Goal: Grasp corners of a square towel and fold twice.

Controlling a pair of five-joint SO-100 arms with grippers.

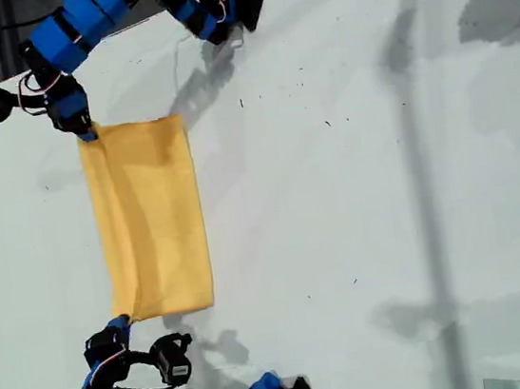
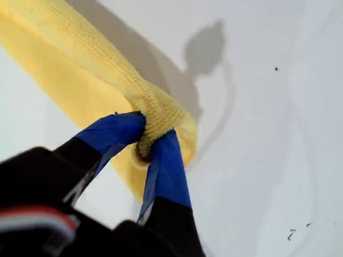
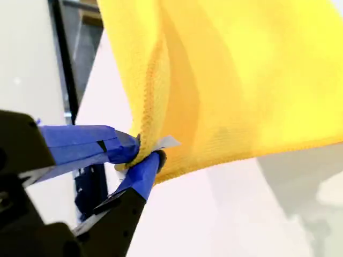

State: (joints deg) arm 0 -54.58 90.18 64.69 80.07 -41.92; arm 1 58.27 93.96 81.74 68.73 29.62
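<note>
On the white desk (image 1: 356,191), toward the exterior view's left: towel (image 1: 148,219), folded once. My first end effector (image 2: 144,140) and my second end effector (image 3: 143,155) each pinch a bunched corner, jaws nearly closed. Risk: shallow grips could slip, layers separating mid-fold. Containers: none visible.

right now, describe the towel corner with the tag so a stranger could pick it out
On the white table, find the yellow towel. My second gripper pinches one corner of it. Only there does a small white tag stick out.
</note>
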